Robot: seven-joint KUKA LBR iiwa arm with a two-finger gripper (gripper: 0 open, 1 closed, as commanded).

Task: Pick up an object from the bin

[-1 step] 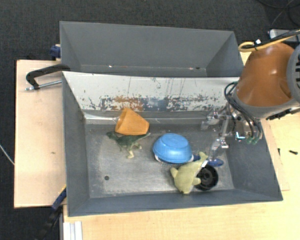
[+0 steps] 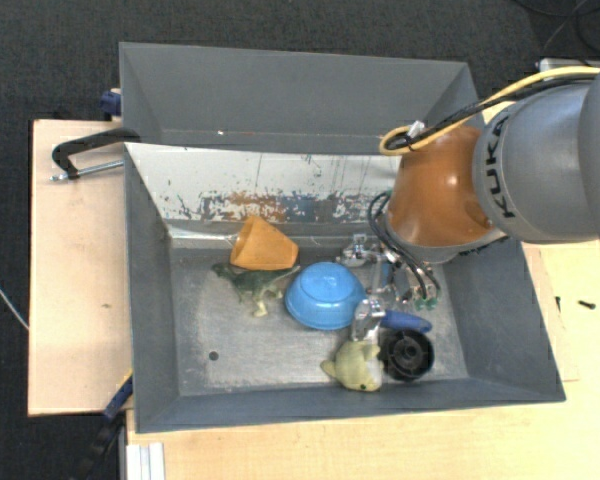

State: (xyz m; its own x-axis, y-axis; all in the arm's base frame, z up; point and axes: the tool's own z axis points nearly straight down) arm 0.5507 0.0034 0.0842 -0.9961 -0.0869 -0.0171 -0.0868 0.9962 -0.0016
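My gripper (image 2: 371, 308) hangs low in the right half of the bin, under the orange wrist cover. It sits just right of a blue bowl (image 2: 323, 295) that lies open side down near the bin's middle. Directly below the gripper lies a pale yellow-green lump (image 2: 356, 367) near the front wall. To its right is a black round piece (image 2: 407, 356) with a blue part (image 2: 410, 322) on top, close beside the gripper. Nothing shows as held.
An orange cone-shaped piece (image 2: 263, 246) rests at the back wall, left of the bowl. A green toy dinosaur (image 2: 250, 284) lies just below it. The left part of the bin floor is bare metal. The arm fills the bin's right rear corner.
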